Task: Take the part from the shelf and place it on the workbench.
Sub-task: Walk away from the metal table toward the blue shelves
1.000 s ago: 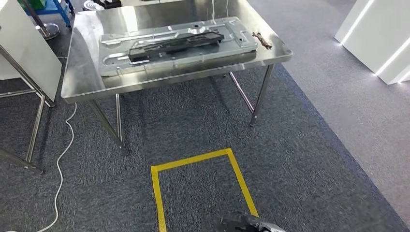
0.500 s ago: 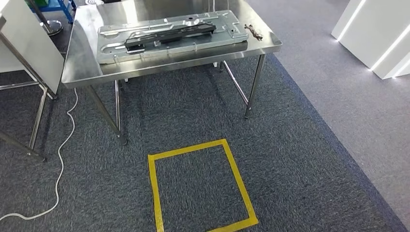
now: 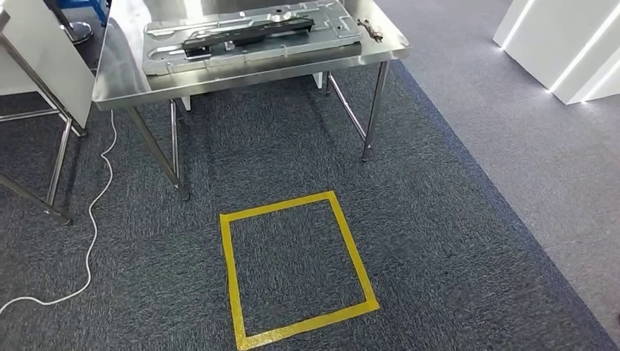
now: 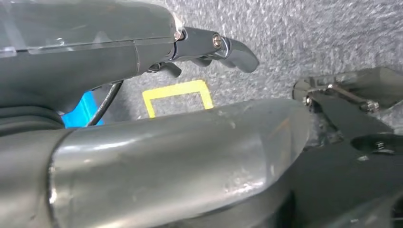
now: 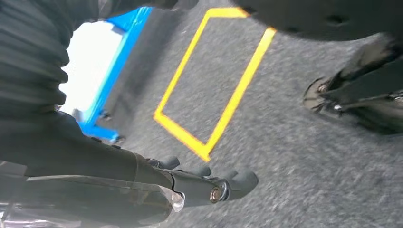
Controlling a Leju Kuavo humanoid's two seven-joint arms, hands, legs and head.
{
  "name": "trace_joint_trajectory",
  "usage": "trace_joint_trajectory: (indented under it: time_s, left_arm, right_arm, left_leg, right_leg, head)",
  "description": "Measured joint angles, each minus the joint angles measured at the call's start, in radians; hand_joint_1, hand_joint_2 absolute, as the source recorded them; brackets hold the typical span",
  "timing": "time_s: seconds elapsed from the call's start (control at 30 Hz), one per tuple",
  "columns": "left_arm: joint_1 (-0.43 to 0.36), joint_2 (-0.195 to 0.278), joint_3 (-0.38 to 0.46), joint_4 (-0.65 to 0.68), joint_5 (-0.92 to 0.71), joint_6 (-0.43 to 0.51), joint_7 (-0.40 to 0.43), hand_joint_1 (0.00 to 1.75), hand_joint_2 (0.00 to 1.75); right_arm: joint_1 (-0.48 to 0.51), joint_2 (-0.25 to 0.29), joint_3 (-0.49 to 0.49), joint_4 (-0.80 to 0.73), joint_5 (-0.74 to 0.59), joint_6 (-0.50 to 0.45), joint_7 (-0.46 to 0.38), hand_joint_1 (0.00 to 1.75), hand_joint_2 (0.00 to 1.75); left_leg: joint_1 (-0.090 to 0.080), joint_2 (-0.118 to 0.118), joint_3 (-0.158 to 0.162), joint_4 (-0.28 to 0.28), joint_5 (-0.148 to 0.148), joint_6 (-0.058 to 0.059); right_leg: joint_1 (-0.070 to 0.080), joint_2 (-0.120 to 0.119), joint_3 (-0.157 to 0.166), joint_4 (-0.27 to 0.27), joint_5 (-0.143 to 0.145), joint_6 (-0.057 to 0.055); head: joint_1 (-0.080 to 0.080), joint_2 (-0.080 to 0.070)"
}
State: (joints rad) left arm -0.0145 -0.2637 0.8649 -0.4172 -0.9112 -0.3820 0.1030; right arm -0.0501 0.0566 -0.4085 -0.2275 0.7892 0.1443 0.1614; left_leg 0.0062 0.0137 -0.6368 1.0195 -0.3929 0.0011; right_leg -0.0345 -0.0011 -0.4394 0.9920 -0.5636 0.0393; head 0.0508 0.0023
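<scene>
**Head view: steel workbench ahead, both my hands hanging over the carpet**

Head view gives me a polished stainless workbench (image 3: 121,88) on thin steel legs. On its top lies a large stamped sheet-metal panel (image 3: 248,45), pale grey with ribs and holes, and along that panel rests the part (image 3: 245,35), a long, narrow, dark piece. A small rusty wrench (image 3: 369,29) lies on the bench top just beside the panel's end.

My left hand (image 4: 214,47) shows in the left wrist view as dark, smooth fingers stretched out over the floor, touching nothing and holding nothing. My right hand (image 5: 209,183) looks much the same in the right wrist view: dark fingers loosely extended and slightly apart, nothing in them, above the carpet.

The floor is a speckled dark blue-grey carpet (image 3: 439,241), with a paler grey strip to the right. A square of yellow tape (image 3: 296,267) is stuck to it in front of the bench. A white cable (image 3: 91,234) snakes across the carpet on the left, beside a white board (image 3: 40,66) on a steel frame. White units with lit strips (image 3: 563,44) stand at the far right.
</scene>
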Motion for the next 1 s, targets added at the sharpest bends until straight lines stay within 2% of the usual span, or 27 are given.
trace_joint_trajectory:
  time_s: [0.07,0.1,0.13,0.17,0.2,0.23,0.27,0.3,0.33,0.37,0.4,0.43,0.47,0.5,0.57,0.6,0.63,0.67,0.73,0.77,0.8,0.83,0.87,0.9,0.93,0.97,1.0]
  left_arm:
    - [-0.011,0.015,-0.002,0.027,-0.008,0.004,-0.007,0.0,0.0]
    - [-0.014,0.021,-0.004,0.04,-0.012,0.006,-0.011,0.0,0.0]
    - [-0.016,0.027,-0.004,0.051,-0.014,0.01,-0.013,0.0,0.0]
    - [-0.017,0.032,-0.005,0.062,-0.015,0.013,-0.016,0.0,0.0]
    - [-0.019,0.037,-0.006,0.072,-0.017,0.017,-0.019,0.0,0.0]
    - [-0.021,0.04,-0.006,0.079,-0.018,0.019,-0.021,0.0,0.0]
    - [-0.023,0.043,-0.006,0.084,-0.02,0.022,-0.023,0.0,0.0]
    - [-0.024,0.045,-0.007,0.089,-0.022,0.023,-0.025,0.0,0.0]
    - [-0.026,0.046,-0.007,0.094,-0.024,0.025,-0.025,0.0,0.0]
    - [-0.028,0.047,-0.007,0.097,-0.025,0.026,-0.025,0.0,0.0]
    - [-0.03,0.05,-0.007,0.1,-0.026,0.027,-0.026,0.0,0.0]
    - [-0.033,0.053,-0.007,0.102,-0.026,0.029,-0.026,0.0,0.0]
    - [-0.036,0.056,-0.008,0.104,-0.026,0.031,-0.027,0.0,0.0]
    - [-0.039,0.059,-0.008,0.107,-0.026,0.033,-0.028,0.0,0.0]
    - [-0.041,0.06,-0.008,0.113,-0.026,0.036,-0.031,0.0,0.0]
    - [-0.042,0.06,-0.008,0.116,-0.026,0.038,-0.032,0.0,0.0]
    - [-0.042,0.061,-0.008,0.119,-0.026,0.039,-0.032,0.0,0.0]
    - [-0.043,0.061,-0.008,0.121,-0.026,0.041,-0.032,0.0,0.0]
    - [-0.044,0.062,-0.007,0.122,-0.029,0.048,-0.026,0.0,0.0]
    - [-0.044,0.062,-0.007,0.123,-0.031,0.052,-0.021,0.0,0.0]
    - [-0.044,0.063,-0.007,0.124,-0.033,0.055,-0.015,0.0,0.0]
    - [-0.044,0.063,-0.007,0.125,-0.034,0.058,-0.013,0.0,0.0]
    - [-0.043,0.063,-0.007,0.125,-0.032,0.062,-0.014,0.0,0.44]
    - [-0.044,0.063,-0.007,0.125,-0.03,0.066,-0.017,0.0,0.87]
    - [-0.044,0.065,-0.006,0.125,-0.026,0.069,-0.021,0.0,1.31]
    - [-0.045,0.066,-0.006,0.125,-0.023,0.07,-0.023,0.0,1.75]
    - [-0.045,0.068,-0.005,0.125,-0.023,0.071,-0.024,0.0,1.75]
  right_arm:
    - [0.0,-0.007,-0.014,0.001,-0.005,0.022,0.002,0.0,1.75]
    - [0.0,-0.01,-0.02,0.001,-0.004,0.028,0.006,0.0,1.75]
    - [0.0,-0.013,-0.024,0.002,-0.003,0.032,0.009,0.0,1.75]
    - [0.0,-0.015,-0.028,0.003,-0.003,0.034,0.013,0.0,1.75]
    - [0.0,-0.017,-0.032,0.003,-0.002,0.034,0.015,0.0,1.75]
    - [0.001,-0.019,-0.036,0.003,-0.003,0.035,0.017,0.0,1.75]
    - [0.002,-0.02,-0.04,0.003,-0.003,0.035,0.018,0.0,1.75]
    - [0.002,-0.02,-0.044,0.003,-0.003,0.036,0.018,0.0,1.75]
    - [0.001,-0.02,-0.048,0.003,-0.003,0.036,0.018,0.0,1.75]
    - [0.001,-0.02,-0.051,0.003,-0.003,0.037,0.018,0.0,1.75]
    - [0.001,-0.019,-0.054,0.003,-0.003,0.037,0.018,0.0,1.75]
    - [0.001,-0.017,-0.056,0.003,-0.003,0.038,0.018,0.0,1.75]
    - [0.001,-0.016,-0.058,0.003,-0.003,0.039,0.016,0.0,1.75]
    - [0.001,-0.015,-0.06,0.003,-0.003,0.04,0.013,0.0,1.75]
    - [0.002,-0.018,-0.066,0.003,-0.003,0.042,0.001,0.0,1.75]
    - [0.001,-0.019,-0.069,0.003,-0.004,0.043,-0.006,0.0,1.75]
    - [0.001,-0.02,-0.073,0.002,-0.004,0.044,-0.011,0.0,1.75]
    - [0.001,-0.022,-0.076,0.002,-0.004,0.046,-0.015,0.0,1.75]
    - [0.001,-0.025,-0.083,0.002,-0.002,0.051,-0.013,0.0,1.75]
    - [0.002,-0.027,-0.086,0.002,0.001,0.054,-0.01,0.0,1.75]
    - [0.002,-0.028,-0.089,0.002,0.004,0.056,-0.006,0.0,1.75]
    - [0.002,-0.029,-0.092,0.002,0.007,0.058,-0.003,0.0,1.75]
    - [0.002,-0.029,-0.095,0.002,0.008,0.06,0.0,0.0,1.75]
    - [0.002,-0.029,-0.097,0.001,0.009,0.061,0.002,0.0,1.75]
    - [0.002,-0.029,-0.099,0.001,0.01,0.062,0.004,0.0,1.75]
    - [0.002,-0.029,-0.101,0.0,0.011,0.064,0.006,0.0,1.75]
    - [0.001,-0.028,-0.103,0.0,0.012,0.066,0.006,0.0,1.75]
  left_leg:
    - [0.003,0.0,-0.008,0.002,0.016,-0.013]
    - [0.006,-0.001,-0.014,0.012,0.002,-0.018]
    - [0.008,-0.001,-0.023,0.039,-0.032,-0.022]
    - [0.009,-0.002,-0.035,0.084,-0.082,-0.024]
    - [0.01,-0.003,-0.048,0.145,-0.141,-0.026]
    - [0.01,-0.003,-0.058,0.209,-0.183,-0.026]
    - [0.009,-0.003,-0.061,0.258,-0.203,-0.024]
    - [0.007,-0.004,-0.05,0.281,-0.197,-0.019]
    - [0.003,-0.004,-0.024,0.271,-0.174,-0.01]
    - [-0.003,-0.004,0.02,0.228,-0.147,0.004]
    - [-0.012,-0.005,0.077,0.159,-0.131,0.022]
    - [-0.021,-0.004,0.135,0.078,-0.131,0.04]
    - [-0.029,-0.004,0.181,0.008,-0.139,0.052]
    - [-0.036,-0.004,0.208,-0.04,-0.149,0.059]
    - [-0.037,-0.004,0.216,-0.079,-0.139,0.06]
    - [-0.035,-0.002,0.21,-0.087,-0.125,0.062]
    - [-0.031,0.0,0.203,-0.095,-0.11,0.065]
    - [-0.028,0.003,0.192,-0.1,-0.095,0.067]
    - [-0.028,0.004,0.161,-0.094,-0.074,0.07]
    - [-0.026,0.004,0.143,-0.089,-0.066,0.067]
    - [-0.024,0.004,0.125,-0.081,-0.058,0.063]
    - [-0.021,0.004,0.107,-0.073,-0.053,0.059]
    - [-0.017,0.005,0.088,-0.061,-0.049,0.053]
    - [-0.015,0.005,0.071,-0.047,-0.045,0.046]
    - [-0.013,0.004,0.055,-0.03,-0.043,0.039]
    - [-0.013,0.004,0.041,-0.014,-0.041,0.032]
    - [-0.015,0.003,0.032,-0.003,-0.039,0.026]
  right_leg:
    - [0.003,-0.001,-0.011,-0.003,0.002,-0.022]
    - [0.004,-0.003,-0.02,-0.001,0.01,-0.032]
    - [0.004,-0.006,-0.031,0.0,0.02,-0.042]
    - [0.006,-0.009,-0.043,0.001,0.032,-0.05]
    - [0.01,-0.01,-0.058,0.002,0.043,-0.056]
    - [0.015,-0.011,-0.073,0.003,0.055,-0.06]
    - [0.02,-0.012,-0.09,0.005,0.067,-0.062]
    - [0.026,-0.012,-0.108,0.007,0.079,-0.065]
    - [0.033,-0.012,-0.125,0.009,0.09,-0.066]
    - [0.038,-0.011,-0.14,0.011,0.101,-0.068]
    - [0.042,-0.011,-0.152,0.011,0.111,-0.069]
    - [0.045,-0.011,-0.159,0.012,0.12,-0.068]
    - [0.046,-0.012,-0.166,0.012,0.13,-0.065]
    - [0.044,-0.014,-0.17,0.011,0.14,-0.061]
    - [0.042,-0.016,-0.178,0.008,0.156,-0.051]
    - [0.041,-0.015,-0.182,0.012,0.149,-0.047]
    - [0.04,-0.012,-0.19,0.031,0.122,-0.041]
    - [0.038,-0.008,-0.202,0.07,0.077,-0.036]
    - [0.028,-0.005,-0.231,0.189,-0.019,-0.024]
    - [0.023,-0.004,-0.24,0.246,-0.039,-0.017]
    - [0.018,-0.004,-0.237,0.278,-0.032,-0.01]
    - [0.012,-0.004,-0.224,0.285,-0.007,-0.004]
    - [0.006,-0.005,-0.19,0.253,0.028,0.003]
    - [-0.001,-0.004,-0.145,0.196,0.048,0.011]
    - [-0.003,-0.003,-0.097,0.128,0.048,0.014]
    - [-0.004,-0.002,-0.056,0.065,0.035,0.011]
    - [-0.003,0.0,-0.034,0.027,0.016,0.004]
  head:
    - [0.0,0.0]
    - [0.0,0.0]
    - [0.0,0.0]
    - [0.0,0.0]
    - [0.0,0.0]
    - [0.0,0.0]
    - [0.0,0.0]
    - [0.0,0.0]
    - [0.0,0.0]
    - [0.0,0.0]
    - [0.0,0.0]
    - [0.0,0.0]
    - [0.0,0.0]
    - [0.0,0.0]
    - [0.0,0.0]
    - [0.0,0.0]
    - [0.0,0.0]
    - [0.0,0.0]
    - [0.0,0.0]
    - [0.0,0.0]
    - [0.0,0.0]
    - [0.0,0.0]
    - [0.0,0.0]
    - [0.0,0.0]
    - [0.0,0.0]
    - [0.0,0.0]
    - [0.0,0.0]
